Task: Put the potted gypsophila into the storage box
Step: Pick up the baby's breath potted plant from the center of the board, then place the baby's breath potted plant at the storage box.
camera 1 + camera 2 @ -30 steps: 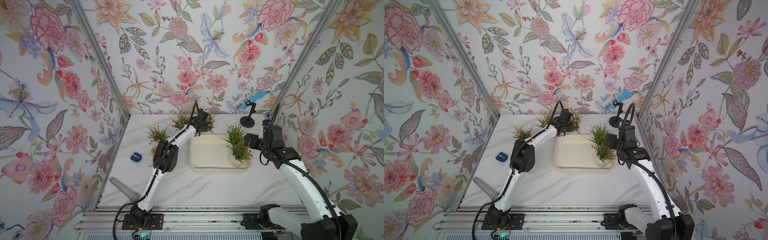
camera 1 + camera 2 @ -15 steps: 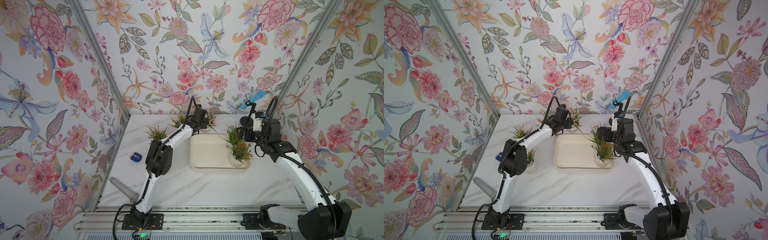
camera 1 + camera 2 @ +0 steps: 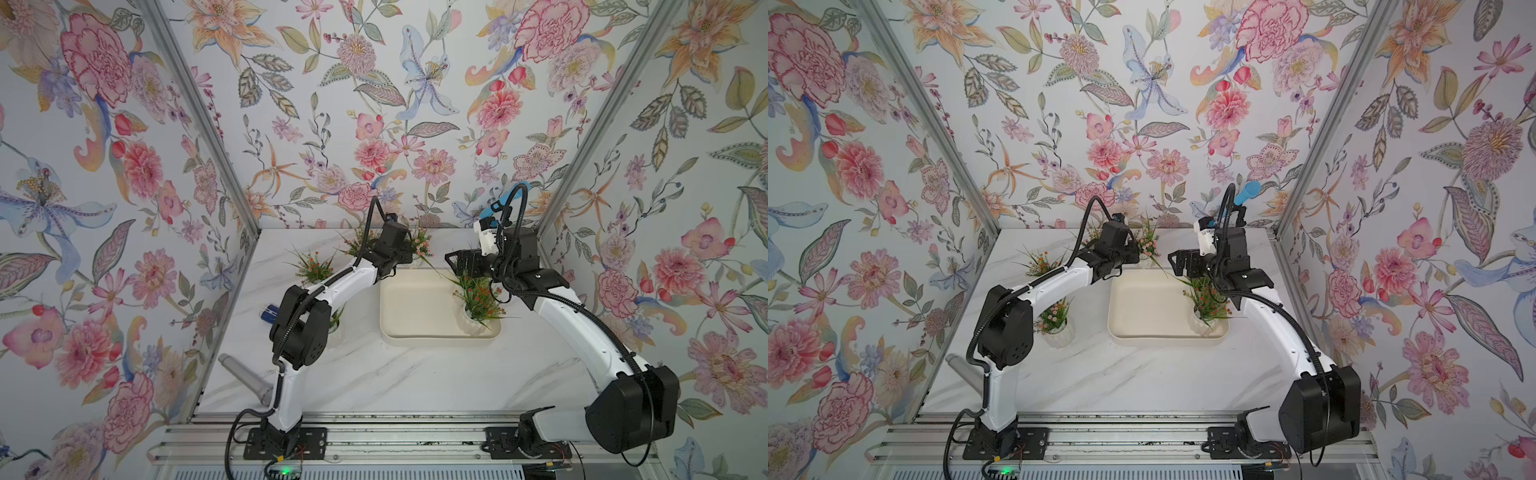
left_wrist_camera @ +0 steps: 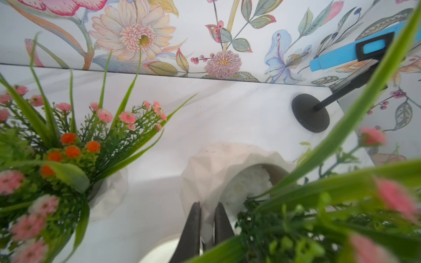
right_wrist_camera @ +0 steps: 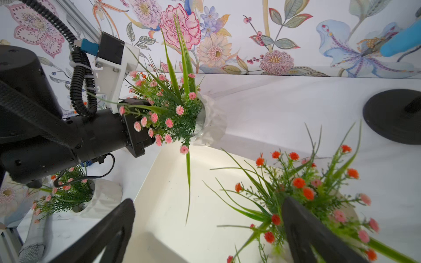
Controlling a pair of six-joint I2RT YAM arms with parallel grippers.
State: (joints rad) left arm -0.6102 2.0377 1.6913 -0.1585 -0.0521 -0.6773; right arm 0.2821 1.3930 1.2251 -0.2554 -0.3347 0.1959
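**Status:** the task is partly complete. One red-bloomed plant stands in its pot inside the storage box, at the near right corner. In the right wrist view, pink blooms show beside it. Whether they belong to a second pot cannot be told.

**Step in hand:** the left claw is pinched tight on the rim of a pink-bloomed pot. This pot is tilted, at the far left corner of the storage box, just at the rim. Whether it is clear of the table cannot be told.

**Other arm:** the right claw is spread wide and holds nothing. It hangs over the storage box, close to the red-bloomed plant.

**Left to do:** three pots stand on the table to the left of the storage box.
- An orange-bloomed pot stands in plain view.
- A half-hidden pot stands behind the left arm.
- A second pink pot stands beside that arm's elbow.

No sixth pot can be made out. Judged from this layout, less than half of the work is done.
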